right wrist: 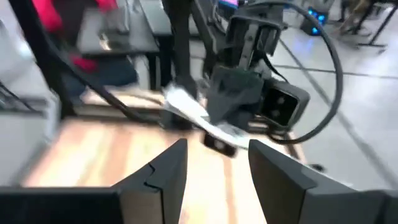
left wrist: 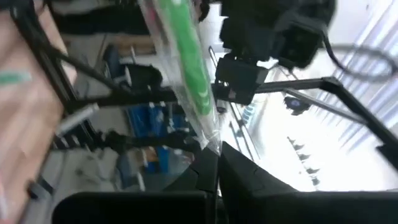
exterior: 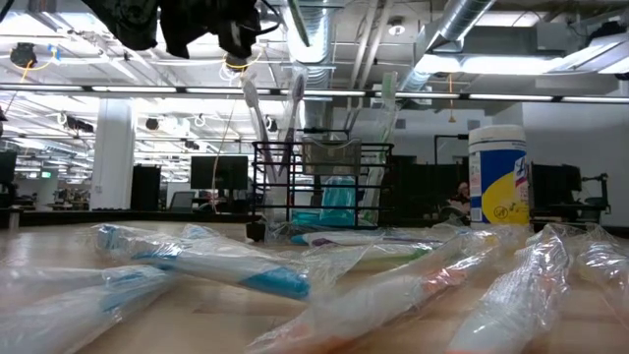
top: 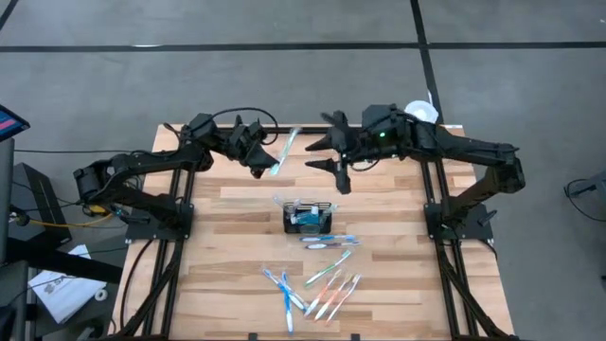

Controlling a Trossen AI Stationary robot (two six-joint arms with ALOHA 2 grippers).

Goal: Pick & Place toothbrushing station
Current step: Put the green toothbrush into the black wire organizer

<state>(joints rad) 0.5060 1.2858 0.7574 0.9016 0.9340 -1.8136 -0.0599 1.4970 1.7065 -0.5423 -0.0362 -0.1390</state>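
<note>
On the wooden desk (top: 379, 204) the caddy (top: 309, 217) looked light and stiff, best gripped by its rim, while the left claw (top: 262, 163) at 11 o'clock clenched a wrapped toothbrush (top: 284, 152) and the right claw (top: 324, 152) hung released.

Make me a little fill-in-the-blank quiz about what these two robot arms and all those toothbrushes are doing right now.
1. The left pincer is shut on a wrapped ____ with a green handle.
2. The right pincer stands ____, holding nothing.
3. The black wire-mesh caddy sits on the wooden ____ between the two arms.
4. The loose wrapped toothbrushes lie ____ the caddy, not in it.

Missing words: toothbrush; open; table; outside
</note>
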